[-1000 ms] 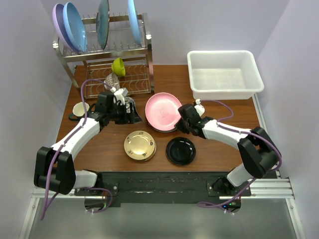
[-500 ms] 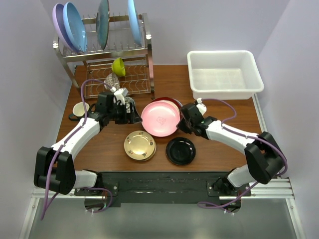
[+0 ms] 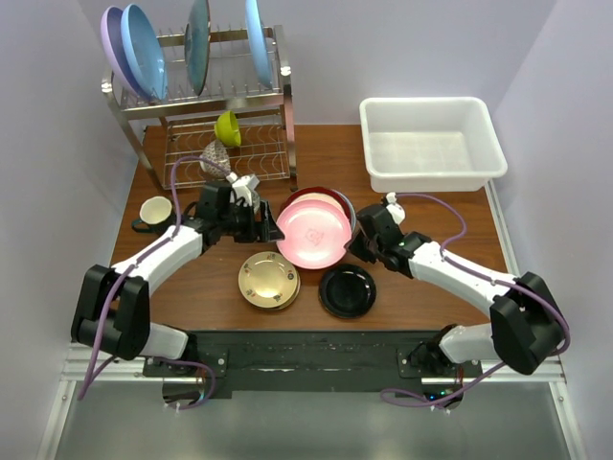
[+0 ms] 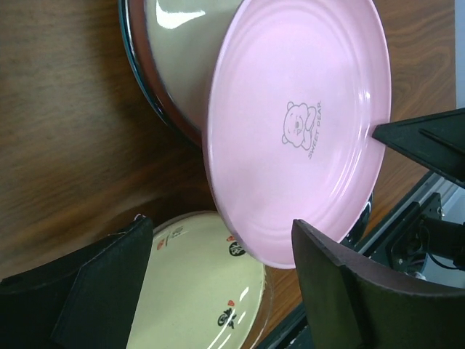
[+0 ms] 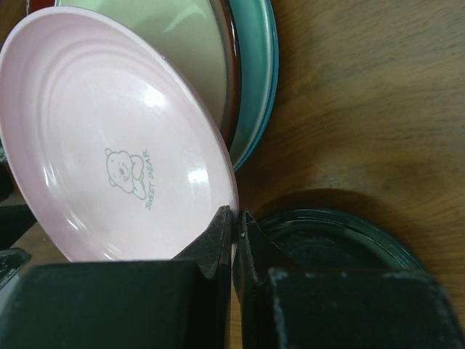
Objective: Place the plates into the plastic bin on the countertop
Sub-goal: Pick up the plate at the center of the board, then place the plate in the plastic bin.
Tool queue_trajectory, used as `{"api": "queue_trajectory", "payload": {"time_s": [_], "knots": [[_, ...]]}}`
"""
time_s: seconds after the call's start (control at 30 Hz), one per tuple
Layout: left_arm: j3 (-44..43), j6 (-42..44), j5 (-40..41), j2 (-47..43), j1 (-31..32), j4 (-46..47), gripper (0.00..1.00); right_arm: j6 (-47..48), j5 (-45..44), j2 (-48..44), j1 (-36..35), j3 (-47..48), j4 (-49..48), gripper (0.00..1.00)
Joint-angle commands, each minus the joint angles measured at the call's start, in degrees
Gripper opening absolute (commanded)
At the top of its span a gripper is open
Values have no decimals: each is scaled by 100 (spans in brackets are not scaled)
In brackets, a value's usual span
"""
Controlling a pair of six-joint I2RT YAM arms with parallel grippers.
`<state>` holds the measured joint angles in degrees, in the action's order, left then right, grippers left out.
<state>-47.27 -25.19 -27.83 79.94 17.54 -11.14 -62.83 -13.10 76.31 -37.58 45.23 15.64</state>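
Right wrist | right gripper (image 5: pixel 234 218) pinching glossy round pink plate (image 5: pixel 123 145) by rim | left gripper (image 4: pixel 218 231) jaws spread | step: lifting | next: carry to white rectangular plastic bin (image 3: pixel 436 178)

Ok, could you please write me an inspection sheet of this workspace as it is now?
Surface: wood-grain countertop, no spills seen.
Job's things: pink plate tilted over a stack topped by a maroon-rimmed plate; gold-tan plate and black plate lie flat; plastic bin holds no plate.
Clutter: wire rack with blue plates and a lime-green bowl; cup.
Grippers: right gripper shut on the pink plate's rim; left gripper open, facing its other edge.
Cables: purple cables run along both arms.
Surroundings: plain pale walls.
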Motion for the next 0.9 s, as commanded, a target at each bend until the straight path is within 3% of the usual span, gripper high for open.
{"api": "queue_trajectory", "payload": {"time_s": [0.0, 0.1, 0.3, 0.37, 0.47, 0.5, 0.57, 0.67, 0.7, 0.87], "knots": [[86, -293, -196, 65, 118, 559, 80, 69, 229, -275, -12, -137, -481, 0], [156, -390, -301, 127, 171, 743, 72, 60, 431, -424, -21, -312, -806, 0], [385, -592, -503, 171, 285, 1139, 44, 69, 739, -608, -30, -479, -1061, 0], [446, -619, -574, 223, 320, 1289, 39, 34, 765, -758, -21, -533, -1115, 0], [525, -662, -697, 224, 346, 1386, 20, 69, 800, -829, -30, -533, -1098, 0], [543, -671, -714, 197, 347, 1403, 7, 69, 844, -837, -21, -542, -1089, 0], [578, -698, -723, 127, 355, 1404, 0, 86, 888, -890, -30, -586, -1176, 0], [622, -689, -715, -4, 364, 1395, 0, 69, 976, -1012, -30, -787, -1396, 22], [631, -689, -715, -48, 364, 1395, 0, 43, 976, -1048, -30, -875, -1406, 36], [780, -812, -864, -268, 364, 1605, 0, 16, 950, -1197, -21, -1007, -1379, 57]]}}
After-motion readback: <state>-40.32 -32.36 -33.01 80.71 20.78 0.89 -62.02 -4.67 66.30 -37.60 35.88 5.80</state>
